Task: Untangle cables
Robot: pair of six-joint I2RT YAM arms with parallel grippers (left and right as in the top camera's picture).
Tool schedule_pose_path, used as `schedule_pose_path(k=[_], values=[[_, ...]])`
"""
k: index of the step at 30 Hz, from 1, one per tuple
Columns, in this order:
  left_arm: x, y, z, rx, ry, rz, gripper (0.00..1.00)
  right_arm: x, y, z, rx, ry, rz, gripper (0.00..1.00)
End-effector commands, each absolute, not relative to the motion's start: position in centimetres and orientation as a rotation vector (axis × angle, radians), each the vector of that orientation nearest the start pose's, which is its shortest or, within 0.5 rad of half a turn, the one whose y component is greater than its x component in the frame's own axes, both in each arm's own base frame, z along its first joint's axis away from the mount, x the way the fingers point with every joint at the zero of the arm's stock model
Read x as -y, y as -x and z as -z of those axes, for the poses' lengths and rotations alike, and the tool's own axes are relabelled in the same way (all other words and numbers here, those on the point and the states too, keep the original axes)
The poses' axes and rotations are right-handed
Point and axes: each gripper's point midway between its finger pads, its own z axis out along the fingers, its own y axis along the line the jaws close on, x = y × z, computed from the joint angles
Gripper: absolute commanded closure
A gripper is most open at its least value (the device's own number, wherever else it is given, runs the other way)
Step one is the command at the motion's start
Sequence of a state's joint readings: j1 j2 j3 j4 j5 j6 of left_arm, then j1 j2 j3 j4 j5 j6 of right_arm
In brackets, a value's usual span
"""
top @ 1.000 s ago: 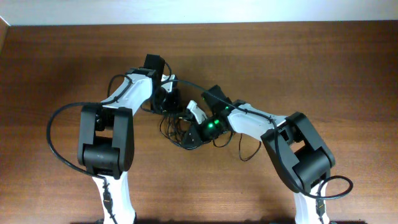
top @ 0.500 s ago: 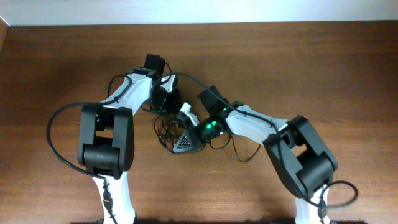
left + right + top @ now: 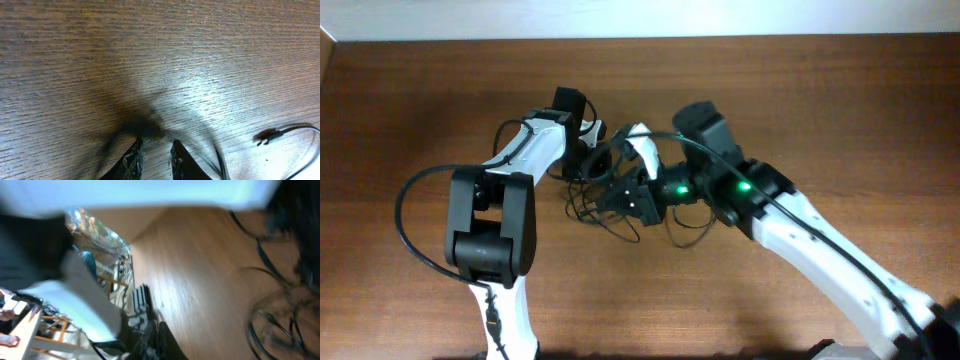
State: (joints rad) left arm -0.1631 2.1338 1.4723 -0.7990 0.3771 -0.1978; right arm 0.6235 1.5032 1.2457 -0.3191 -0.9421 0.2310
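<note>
We are seeing the right gripper [image 3: 610,200], jaws closed, and the left gripper [image 3: 590,158], jaws narrowly apart, the right one high above the cables [image 3: 585,205] mid-frame, the left one low beside them.

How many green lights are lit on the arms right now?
2, both on the right arm: the front light close to the cables, the rear light further back. Others may be hidden.

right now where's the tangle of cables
In the overhead view the cables lie in a loose tangle slightly left of the middle of the table, just below the left gripper and under the right gripper.
</note>
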Motion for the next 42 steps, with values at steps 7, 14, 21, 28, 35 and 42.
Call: schedule_pose_path(k=[7, 14, 21, 28, 35, 42], values=[[11.8, -39.5, 1.3, -3.079, 0.014, 0.488, 0.78, -31.3, -23.8, -35.4, -1.788, 0.929, -1.214, 0.95], [11.5, -39.7, 1.2, -3.075, 0.008, 0.465, 0.67, -31.5, -24.0, -28.8, -2.084, 0.914, -1.222, 0.69], [11.2, -41.1, -4.9, -3.050, -0.161, 0.499, 0.54, -31.6, -24.0, -21.5, -2.396, 0.883, -1.213, 0.69], [11.1, -37.3, -4.2, -3.208, -0.179, 0.425, 0.50, -30.9, -23.5, -18.7, -2.543, 0.857, -1.187, 0.67], [15.0, -33.6, -2.5, -3.293, -0.302, 0.400, 0.44, -30.0, -23.6, -17.6, -2.606, 0.827, -1.094, 0.54], [17.4, -32.9, -0.8, -3.286, -0.207, 0.325, 0.48, -27.4, -23.2, -15.5, -2.750, 0.774, -0.901, 0.53]])
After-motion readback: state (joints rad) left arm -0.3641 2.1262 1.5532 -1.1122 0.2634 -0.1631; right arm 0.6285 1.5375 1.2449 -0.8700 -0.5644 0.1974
